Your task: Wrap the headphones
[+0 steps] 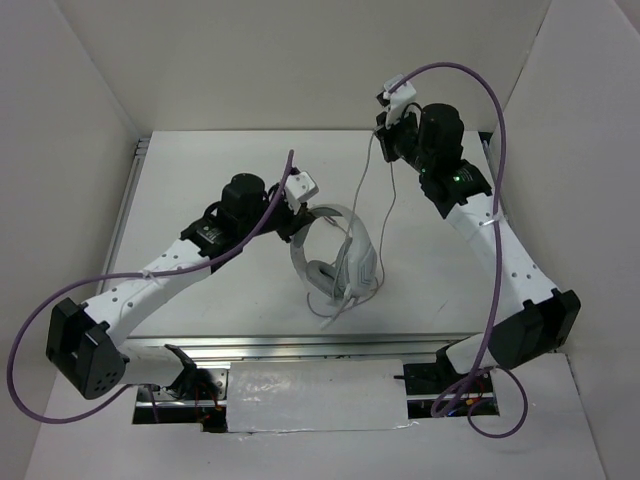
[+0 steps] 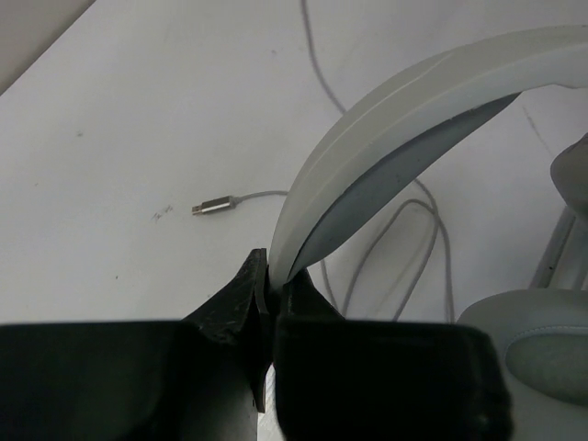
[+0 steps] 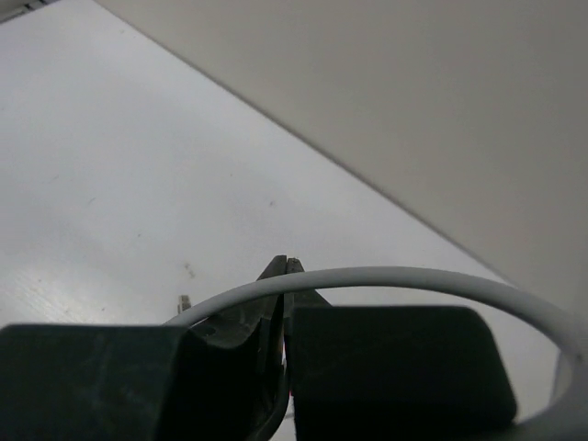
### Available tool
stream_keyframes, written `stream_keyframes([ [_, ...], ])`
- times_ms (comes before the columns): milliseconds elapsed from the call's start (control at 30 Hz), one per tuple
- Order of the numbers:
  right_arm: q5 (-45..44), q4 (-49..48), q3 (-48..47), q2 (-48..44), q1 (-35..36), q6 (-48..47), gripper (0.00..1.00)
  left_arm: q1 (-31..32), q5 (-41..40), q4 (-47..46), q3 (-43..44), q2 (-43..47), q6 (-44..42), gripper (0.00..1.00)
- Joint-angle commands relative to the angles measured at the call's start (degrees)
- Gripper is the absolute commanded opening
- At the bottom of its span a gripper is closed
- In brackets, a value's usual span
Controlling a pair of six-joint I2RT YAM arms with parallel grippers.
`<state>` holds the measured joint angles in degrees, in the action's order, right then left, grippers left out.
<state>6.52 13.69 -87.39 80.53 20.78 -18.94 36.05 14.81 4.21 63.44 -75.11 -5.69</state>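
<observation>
The light grey-white headphones (image 1: 338,262) are held up above the white table (image 1: 200,170) at centre, ear cup down. My left gripper (image 1: 297,218) is shut on the curved headband (image 2: 395,119), its jaws (image 2: 274,280) pinching the band near the top of its arc. The padded ear cup (image 2: 542,340) is to the right. My right gripper (image 1: 381,133) is raised at the back right and is shut on the thin grey cable (image 3: 413,276), which arcs across its closed jaws (image 3: 287,268). Two cable strands (image 1: 361,185) hang from it down to the headphones. The metal plug (image 2: 213,206) lies on the table.
White enclosure walls (image 1: 70,110) stand on the left, back and right. An aluminium rail (image 1: 132,190) runs along the table's left edge. A silvery sheet (image 1: 315,395) lies between the arm bases. Thick purple robot cables (image 1: 497,130) loop above both arms.
</observation>
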Motion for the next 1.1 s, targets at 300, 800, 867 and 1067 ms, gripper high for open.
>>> stream_keyframes([
  [300,27.64,-20.62,20.32,0.68,-4.17,22.45,0.0,0.42,7.26,-14.31,9.32,7.0,15.17,0.0],
  [800,40.14,-42.0,19.21,17.28,1.72,33.0,0.39,0.51,-2.14,-2.1,34.2,0.23,20.64,0.0],
  [867,40.76,-42.78,17.62,20.53,2.69,33.61,0.4,0.51,-5.03,-0.61,37.18,-0.39,20.81,0.0],
  [1067,44.01,-48.13,19.97,26.42,5.32,37.83,0.47,0.25,-13.83,0.53,43.59,-1.52,21.6,0.0],
])
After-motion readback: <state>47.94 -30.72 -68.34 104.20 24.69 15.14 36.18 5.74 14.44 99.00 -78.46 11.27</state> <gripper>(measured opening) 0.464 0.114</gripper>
